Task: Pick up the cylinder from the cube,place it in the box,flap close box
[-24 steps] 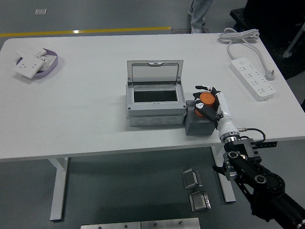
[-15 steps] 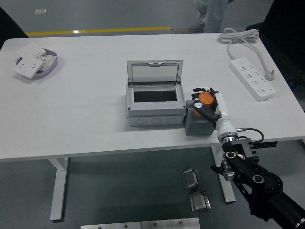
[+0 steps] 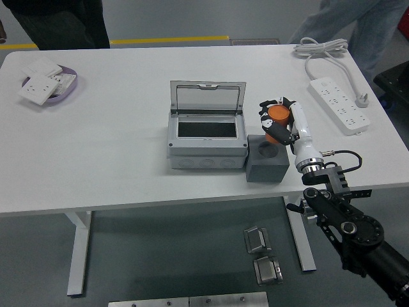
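Observation:
My right hand (image 3: 273,119) is shut on the orange cylinder (image 3: 277,114), holding it a little above the grey cube (image 3: 266,158). A round hole shows in the cube's top face. The cube stands just right of the grey box (image 3: 208,135), whose clear lid (image 3: 208,98) is raised upright at the back, showing the dark inside. My right arm (image 3: 332,204) comes in from the lower right. My left arm is out of view.
A white power strip (image 3: 342,104) with its cable lies at the far right. A purple dish (image 3: 69,86) with white switch plates sits at the far left. People stand at the far edge, top left (image 3: 57,22) and top right (image 3: 358,29).
My right hand has risen with the orange cylinder, lifting it off the cube and exposing the hole. People have moved in along the table's far side.

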Controlling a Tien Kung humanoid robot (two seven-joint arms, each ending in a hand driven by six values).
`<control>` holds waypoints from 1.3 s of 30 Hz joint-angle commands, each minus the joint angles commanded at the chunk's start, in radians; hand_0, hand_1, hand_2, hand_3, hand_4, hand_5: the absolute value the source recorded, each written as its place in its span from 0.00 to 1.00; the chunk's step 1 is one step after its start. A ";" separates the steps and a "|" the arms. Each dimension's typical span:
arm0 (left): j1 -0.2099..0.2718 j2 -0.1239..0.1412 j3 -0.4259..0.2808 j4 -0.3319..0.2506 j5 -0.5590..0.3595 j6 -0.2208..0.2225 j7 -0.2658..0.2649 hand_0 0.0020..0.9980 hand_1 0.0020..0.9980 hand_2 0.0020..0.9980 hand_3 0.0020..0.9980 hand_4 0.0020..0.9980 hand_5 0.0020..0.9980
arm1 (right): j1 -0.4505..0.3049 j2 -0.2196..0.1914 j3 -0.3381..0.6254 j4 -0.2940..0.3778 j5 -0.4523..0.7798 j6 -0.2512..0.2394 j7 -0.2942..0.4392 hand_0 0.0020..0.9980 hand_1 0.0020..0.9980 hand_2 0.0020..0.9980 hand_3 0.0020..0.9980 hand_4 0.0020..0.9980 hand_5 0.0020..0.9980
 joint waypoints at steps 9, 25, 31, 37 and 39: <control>0.002 0.001 -0.008 0.000 0.006 0.002 0.006 0.60 0.62 0.61 0.61 0.69 0.31 | 0.123 0.006 -0.127 0.075 -0.262 0.017 -0.204 0.31 0.31 0.28 0.18 0.00 0.00; -0.005 0.017 -0.009 0.000 0.014 -0.001 0.013 0.60 0.62 0.61 0.61 0.69 0.32 | 0.371 0.115 -0.365 -0.039 -0.743 0.265 -0.520 0.24 0.29 0.27 0.18 0.00 0.00; -0.007 0.020 -0.011 0.000 0.019 -0.001 0.015 0.60 0.62 0.61 0.61 0.69 0.32 | 0.402 0.130 -0.383 -0.081 -0.828 0.313 -0.530 0.26 0.31 0.29 0.22 0.00 0.00; -0.010 0.021 -0.011 0.000 0.021 -0.002 0.014 0.60 0.62 0.61 0.61 0.69 0.32 | 0.405 0.153 -0.366 -0.132 -0.867 0.314 -0.516 0.55 0.53 0.53 0.56 0.19 0.00; -0.012 0.022 -0.009 0.000 0.021 -0.002 0.013 0.60 0.62 0.61 0.62 0.69 0.32 | 0.408 0.153 -0.364 -0.151 -0.871 0.311 -0.509 0.78 0.71 0.68 0.70 0.49 0.20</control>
